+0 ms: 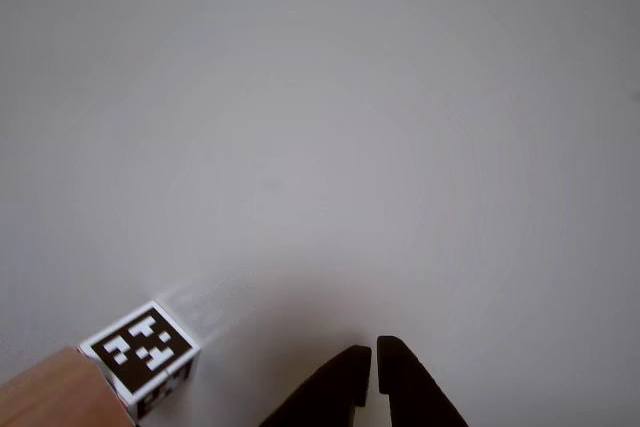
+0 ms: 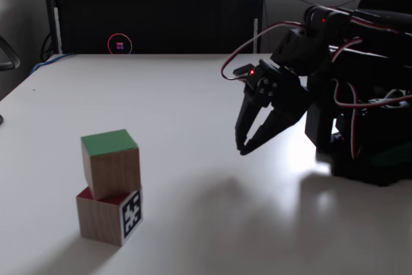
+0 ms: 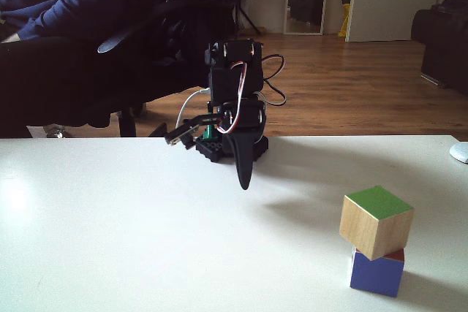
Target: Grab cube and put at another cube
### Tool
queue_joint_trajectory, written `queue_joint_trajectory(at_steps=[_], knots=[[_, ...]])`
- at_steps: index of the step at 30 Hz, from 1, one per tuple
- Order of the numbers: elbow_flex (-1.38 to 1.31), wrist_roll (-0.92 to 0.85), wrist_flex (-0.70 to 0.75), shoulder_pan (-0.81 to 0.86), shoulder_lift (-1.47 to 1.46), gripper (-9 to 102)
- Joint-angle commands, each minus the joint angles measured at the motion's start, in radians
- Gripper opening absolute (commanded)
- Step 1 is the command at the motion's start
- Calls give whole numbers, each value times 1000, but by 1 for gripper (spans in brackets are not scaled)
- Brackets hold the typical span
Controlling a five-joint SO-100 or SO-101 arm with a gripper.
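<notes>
Two black fingertips of the gripper (image 1: 374, 362) stood nearly together (holding nothing) right of the small marker-patterned cube (image 1: 142, 350) in the other view. In both fixed views, the light-brown wooden cube with a green top (image 2: 111, 163) (image 3: 376, 221) sat tilted atop that small cube (image 2: 109, 215) (image 3: 377, 269), the gripper (image 2: 242, 148) (image 3: 244, 183) well apart.

In the other view we see just a corner of the cube (image 1: 55, 395), cut off by the bottom and left edges, and the lower part of another cube (image 1: 145, 357) runs out of the picture below. There the hand (image 1: 374, 352) shows two dark fingertips; the rest is cropped. In a fixed view, the worktop (image 3: 110, 253) is cut at the bottom edge, and a seated person (image 3: 66, 5) is cropped at the top.
</notes>
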Motion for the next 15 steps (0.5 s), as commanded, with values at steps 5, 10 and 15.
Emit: queue_joint_trajectory(at_steps=[5, 10, 15], knots=[[-52, 15, 5, 20, 2, 0], [-52, 15, 5, 20, 2, 0], [-52, 15, 5, 20, 2, 0]])
